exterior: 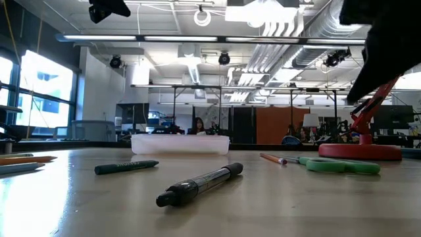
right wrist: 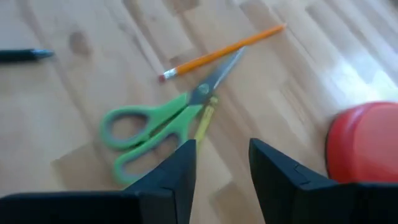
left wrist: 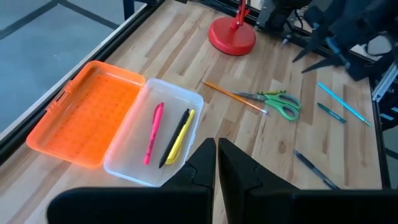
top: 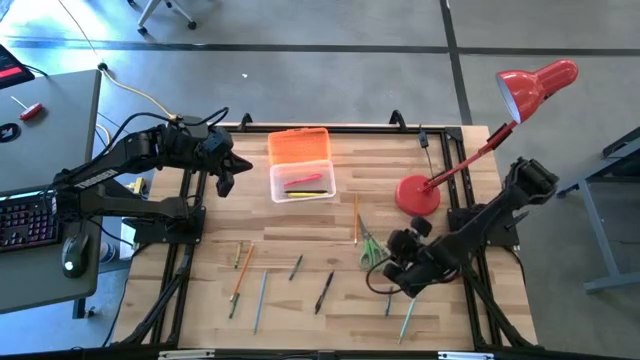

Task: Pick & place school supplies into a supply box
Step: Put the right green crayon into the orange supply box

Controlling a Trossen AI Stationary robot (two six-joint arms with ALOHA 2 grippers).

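right hand [right wrist: 221, 163]: parted, holding nothing | scissors [right wrist: 158, 127] just ahead | left hand [left wrist: 216, 163]: nearly closed, nothing held

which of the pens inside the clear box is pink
The pink marker, lying alone toward the orange lid. The other two in the supply box, one black and one yellow, lie together.

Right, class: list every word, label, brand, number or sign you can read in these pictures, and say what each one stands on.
None can be read.
Black marker lying on the table: any print on its barrel is too blurred to read.
Supply box, its orange lid and the red lamp base: no lettering shows.
Room behind the table: no sign is legible.
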